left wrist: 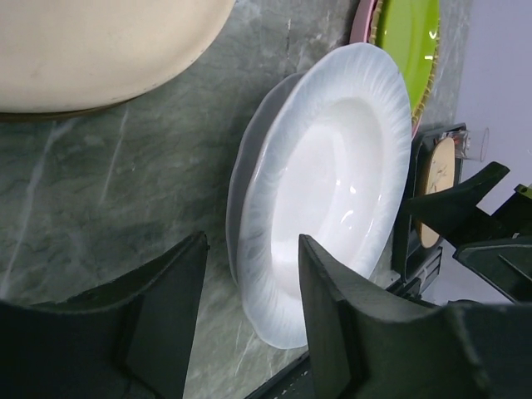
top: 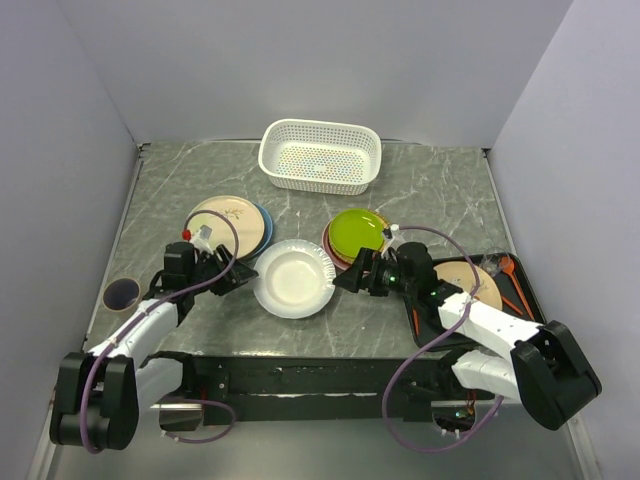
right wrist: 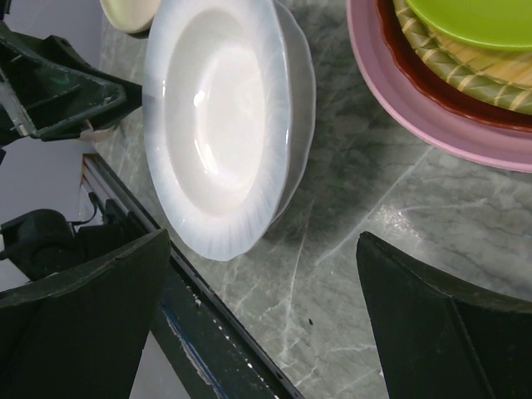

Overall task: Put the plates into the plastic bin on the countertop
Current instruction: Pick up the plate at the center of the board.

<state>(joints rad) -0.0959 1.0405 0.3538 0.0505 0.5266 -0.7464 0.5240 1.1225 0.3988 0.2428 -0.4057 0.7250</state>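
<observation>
The white plate [top: 293, 279] lies flat on the countertop [top: 440, 200], near the arms and between two stacks, well apart from the bin [top: 320, 156] at the far edge.

The left gripper [top: 238, 280] is set low at the plate's left rim. Its fingers are about half apart and straddle that rim: the outer finger [left wrist: 166, 316] is on the countertop side, clear of the plate, and the inner finger [left wrist: 341, 332] is over the plate's well. Nothing is held yet, and whether the inner finger already touches the plate cannot be told. The pose is judged to be for a pinch on the rim, since a flat plate offers no other purchase.

The right gripper [top: 347, 278] is placed at the opposite rim, spread fully and empty, with the plate ahead of its fingers rather than between them. It is probably posted there as a stop, so that the plate is not slid away under the pinch.

The fluted rim overhangs a narrower foot, so a lip is left above the countertop for a finger. Room at the sides is tight. The cream plate [top: 228, 224] is near on the left and the pink plate [right wrist: 391, 100], under the green plate [top: 358, 230], is near on the right. The black rail [right wrist: 216, 332] is about half a plate's width from the near rim. Open countertop is left between the stacks toward the bin, so a lift upward and then a carry along that lane is called for. The bin looks only about one and a half plates wide, so a level, centred descent is needed.
</observation>
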